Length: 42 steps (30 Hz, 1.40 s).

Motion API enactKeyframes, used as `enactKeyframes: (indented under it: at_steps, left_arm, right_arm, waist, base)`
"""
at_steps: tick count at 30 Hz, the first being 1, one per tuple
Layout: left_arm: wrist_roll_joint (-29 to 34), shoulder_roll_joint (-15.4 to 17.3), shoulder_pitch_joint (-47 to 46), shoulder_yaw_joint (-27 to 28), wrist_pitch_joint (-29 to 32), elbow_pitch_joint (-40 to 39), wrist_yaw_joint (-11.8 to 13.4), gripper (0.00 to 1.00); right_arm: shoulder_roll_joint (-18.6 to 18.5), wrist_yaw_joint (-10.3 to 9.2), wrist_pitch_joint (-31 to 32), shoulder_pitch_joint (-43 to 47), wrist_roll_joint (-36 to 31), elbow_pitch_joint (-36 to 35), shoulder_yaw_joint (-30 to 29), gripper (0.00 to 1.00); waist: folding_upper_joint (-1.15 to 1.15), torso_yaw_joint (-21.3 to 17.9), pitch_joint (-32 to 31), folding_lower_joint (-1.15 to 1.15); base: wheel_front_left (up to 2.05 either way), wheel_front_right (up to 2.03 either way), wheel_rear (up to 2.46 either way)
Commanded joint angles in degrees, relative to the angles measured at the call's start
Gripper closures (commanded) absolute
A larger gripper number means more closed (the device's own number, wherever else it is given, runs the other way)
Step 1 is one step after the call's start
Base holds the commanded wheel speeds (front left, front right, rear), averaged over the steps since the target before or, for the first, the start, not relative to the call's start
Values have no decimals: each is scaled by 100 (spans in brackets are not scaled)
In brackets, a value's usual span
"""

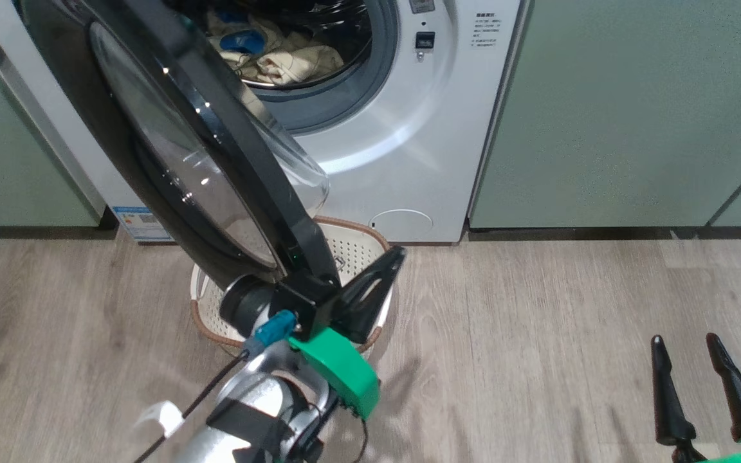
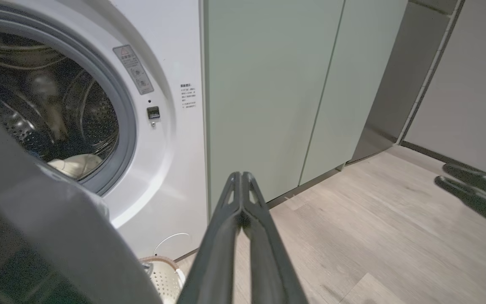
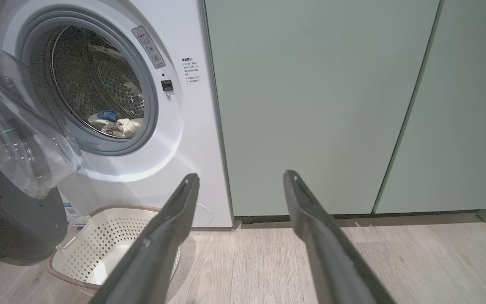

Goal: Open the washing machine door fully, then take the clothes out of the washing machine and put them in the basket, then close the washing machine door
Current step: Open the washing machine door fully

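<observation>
Left claw (image 1: pixel 395 258), fingers pressed together and empty, beside the rim of the half-open washing machine door (image 1: pixel 152 128), above the basket (image 1: pixel 357 247). The door is probably best pushed steadily along its hinge arc. Right claw (image 1: pixel 684 339) idles, spread.

In your head view, flat pale green cabinets (image 1: pixel 628 109) stand from 1 to 3 o'clock, and another green cabinet front (image 1: pixel 17 148) sits at 9 o'clock. A dark kickboard (image 1: pixel 602 233) runs along their foot. Grey-brown wood-look floor (image 1: pixel 538 334) spreads from 4 to 8 o'clock. In your left wrist view, a plain pale wall (image 2: pixel 466 84) stands at 2 o'clock, just past a darker grey panel (image 2: pixel 395 84). The light is soft and even, with faint shadows on the planks.
</observation>
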Motion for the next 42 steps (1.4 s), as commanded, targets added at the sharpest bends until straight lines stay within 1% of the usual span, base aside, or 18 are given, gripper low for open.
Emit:
enactKeyframes:
  at_steps: [1,7,14,27,34,42]
  left_arm:
    - [49,75,-248,307,-1,-89,96,100]
    - [44,171,-291,539,-60,185,286,100]
    - [-10,251,-270,628,-118,259,320,100]
    - [-98,304,58,705,-125,23,508,100]
    - [-126,325,274,732,-144,-133,617,100]
    - [-122,342,419,712,-184,-348,706,100]
  right_arm:
    - [-35,22,-55,-183,-31,-203,106,0]
    - [-17,22,-55,-198,-51,-195,98,0]
    - [-18,22,-55,-177,-61,-198,83,0]
    - [-35,22,-55,-131,-43,-193,100,0]
    - [-55,22,-55,-116,-21,-201,105,0]
    - [-65,22,-55,-119,-15,-214,66,0]
  waist:
    - [0,-16,13,0]
    - [0,-31,28,0]
    - [0,-8,21,0]
    - [0,89,-28,0]
    - [0,228,-30,0]
    - [0,564,9,0]
  base:
    - [0,0,0]
    - [0,0,0]
    - [0,0,0]
    - [0,0,0]
    - [0,0,0]
    - [0,0,0]
